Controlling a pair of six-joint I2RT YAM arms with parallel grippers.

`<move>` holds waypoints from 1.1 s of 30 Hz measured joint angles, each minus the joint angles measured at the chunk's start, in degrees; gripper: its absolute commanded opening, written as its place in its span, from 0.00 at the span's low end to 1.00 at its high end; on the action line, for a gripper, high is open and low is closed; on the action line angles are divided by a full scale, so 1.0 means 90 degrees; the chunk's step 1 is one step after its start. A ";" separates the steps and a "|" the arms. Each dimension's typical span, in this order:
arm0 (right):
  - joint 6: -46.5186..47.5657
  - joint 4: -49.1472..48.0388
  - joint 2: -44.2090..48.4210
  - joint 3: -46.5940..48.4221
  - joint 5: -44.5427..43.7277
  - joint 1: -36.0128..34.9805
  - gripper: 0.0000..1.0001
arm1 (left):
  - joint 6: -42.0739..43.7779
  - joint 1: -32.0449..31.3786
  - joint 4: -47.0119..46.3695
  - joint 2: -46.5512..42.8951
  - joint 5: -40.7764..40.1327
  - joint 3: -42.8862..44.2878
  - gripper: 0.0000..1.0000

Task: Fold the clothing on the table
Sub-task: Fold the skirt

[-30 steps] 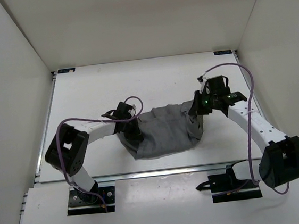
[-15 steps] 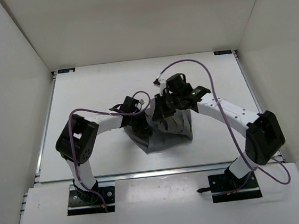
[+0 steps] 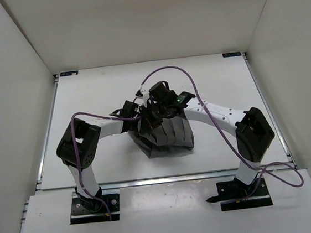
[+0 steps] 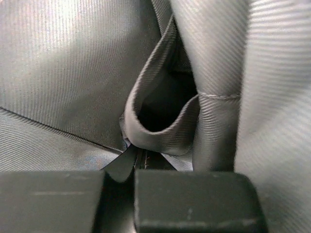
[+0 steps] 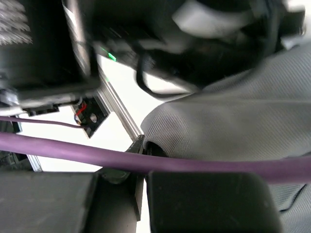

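The dark-grey clothing (image 3: 169,138) lies bunched in a narrow, doubled heap at the middle of the white table (image 3: 87,98). At the heap's upper left corner, my left gripper (image 3: 135,123) is shut on a fold of it. The left wrist view shows fabric (image 4: 73,73) filling the frame, with a looped hem pinched between the jaws of the left gripper (image 4: 132,167). My right gripper (image 3: 156,113) sits just right of the left one, shut on the garment's other edge. In the right wrist view, grey cloth (image 5: 233,126) is nipped at the right gripper (image 5: 143,158).
White walls (image 3: 13,81) enclose the table on three sides. A metal rail (image 3: 162,178) runs along the front edge. The right arm's purple cable (image 3: 164,70) loops over the garment, and it also crosses the right wrist view as a purple cable (image 5: 58,150).
The right arm has swung left, carrying its edge of the clothing over to the left gripper. The garment has narrowed from a wide spread to a doubled heap. The left gripper has barely moved.
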State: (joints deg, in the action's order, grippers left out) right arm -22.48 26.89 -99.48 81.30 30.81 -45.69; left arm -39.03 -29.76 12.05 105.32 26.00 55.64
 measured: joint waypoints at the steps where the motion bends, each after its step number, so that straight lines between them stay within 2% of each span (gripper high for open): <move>1: 0.0007 -0.0063 -0.0005 -0.0090 0.0002 0.0002 0.00 | -0.0010 0.0049 -0.0063 -0.0012 0.0051 -0.0051 0.00; 3: 0.0017 -0.0097 -0.0024 -0.0313 0.0017 0.0022 0.07 | -0.0044 0.0126 -0.0163 -0.0078 0.0100 -0.0172 0.00; 5: 0.0010 -0.0117 -0.0070 -0.0597 0.0024 0.0073 0.31 | -0.0053 0.0243 -0.0223 -0.0189 0.0131 -0.0333 0.00; 6: -0.0012 -0.0131 -0.0083 -0.0748 0.0024 0.0092 0.39 | -0.0053 0.0330 -0.0219 -0.0260 0.0141 -0.0420 0.00; 7: -0.0010 -0.0165 -0.0092 -0.0947 0.0022 0.0134 0.52 | -0.0053 0.0413 -0.0204 -0.0325 0.0143 -0.0493 0.00; 9: -0.0070 -0.0199 -0.0092 -0.1205 0.0063 0.0192 0.71 | -0.0034 0.0597 -0.0121 -0.0454 0.0134 -0.0595 0.00; 10: -0.0097 -0.0233 -0.0092 -0.1294 0.0092 0.0231 0.75 | -0.0017 0.0685 -0.0046 -0.0525 0.0109 -0.0631 0.00; 11: -0.0114 -0.0267 -0.0090 -0.1336 0.0112 0.0270 0.83 | 0.0015 0.0760 0.0029 -0.0614 0.0053 -0.0668 0.01; 13: -0.0180 -0.0350 -0.0039 -0.1341 0.0100 0.0340 0.86 | 0.0085 0.0896 0.0236 -0.0826 -0.0046 -0.0702 0.11; 14: -0.0175 -0.0355 0.0034 -0.1314 0.0087 0.0376 0.86 | 0.0143 0.0962 0.0345 -0.0952 -0.0097 -0.0702 0.13; 15: -0.0170 -0.0301 0.0104 -0.1234 0.0049 0.0413 0.83 | 0.0187 0.1022 0.0459 -0.1103 -0.0153 -0.0697 0.20; 17: -0.0148 -0.0277 0.0316 -0.1001 -0.0046 0.0522 0.71 | 0.0270 0.1149 0.0673 -0.1450 -0.0267 -0.0687 0.32; 19: -0.0097 -0.0355 0.0627 -0.0848 -0.0121 0.0692 0.45 | 0.0355 0.1314 0.0884 -0.1899 -0.0350 -0.0685 0.39; 20: -0.0092 -0.0432 0.0840 -0.0843 -0.0148 0.0814 0.35 | 0.0374 0.1428 0.0979 -0.2142 -0.0367 -0.0678 0.39; 21: -0.0104 -0.0469 0.1054 -0.0860 -0.0175 0.0962 0.16 | 0.0396 0.1571 0.1061 -0.2390 -0.0401 -0.0668 0.39; 22: -0.0058 -0.0512 0.1239 -0.0911 -0.0211 0.1100 0.03 | 0.0430 0.1724 0.1149 -0.2637 -0.0444 -0.0634 0.38; 26: -0.0027 -0.0658 0.1758 -0.1496 -0.0493 0.1634 0.00 | 0.0515 0.2018 0.1309 -0.3203 -0.0551 -0.0236 0.26; 27: -0.0002 -0.0680 0.1775 -0.1695 -0.0544 0.1710 0.00 | 0.0520 0.1957 0.1246 -0.3240 -0.0515 -0.0143 0.27; 31: -0.0002 -0.0641 0.1583 -0.2608 -0.0668 0.1807 0.00 | 0.0384 0.1302 0.0714 -0.3191 -0.0267 -0.0068 0.31; 32: -0.0005 -0.0641 0.1535 -0.2786 -0.0682 0.1804 0.00 | 0.0330 0.1071 0.0585 -0.3116 -0.0214 -0.0066 0.30; 33: -0.0007 -0.0644 0.1501 -0.2922 -0.0690 0.1807 0.01 | 0.0289 0.0865 0.0469 -0.3019 -0.0143 -0.0053 0.25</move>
State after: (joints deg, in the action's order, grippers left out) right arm -22.55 21.10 -85.97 55.00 24.60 -29.43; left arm -36.42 -21.98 16.27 78.15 24.71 55.16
